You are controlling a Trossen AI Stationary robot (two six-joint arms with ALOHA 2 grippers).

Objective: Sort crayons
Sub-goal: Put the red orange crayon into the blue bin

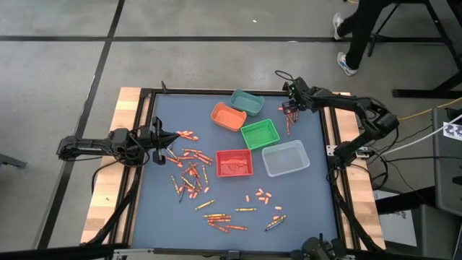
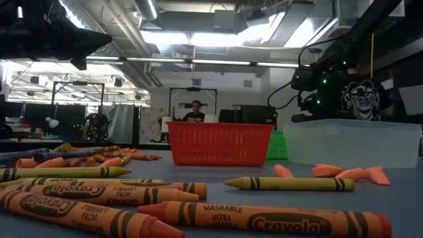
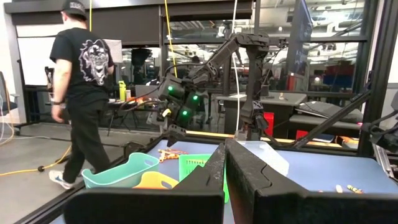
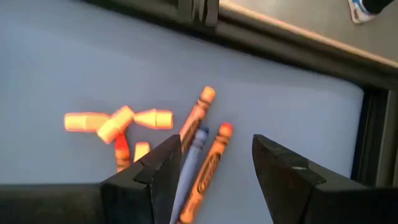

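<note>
From above, the right end effector (image 1: 291,107) hangs at the table's (image 1: 303,195) far right corner over a small cluster of crayons (image 1: 289,123) beside the green bin (image 1: 260,133); most crayons (image 1: 191,170) lie scattered across the table's left and near parts. The left end effector (image 1: 164,137) waits raised at the left edge, fingers together.

At table height, crayons (image 2: 99,198) fill the foreground before the red bin (image 2: 220,143).

Across the left wrist view, its own fingers (image 3: 211,177) sit pressed together.

Through the right wrist view, the fingers (image 4: 283,171) stand apart, straddling an orange crayon (image 4: 208,168) with a blue crayon (image 4: 189,162) just beside it. This looks like the approach to a pick; the next move calls for descending and closing on one crayon alone.
</note>
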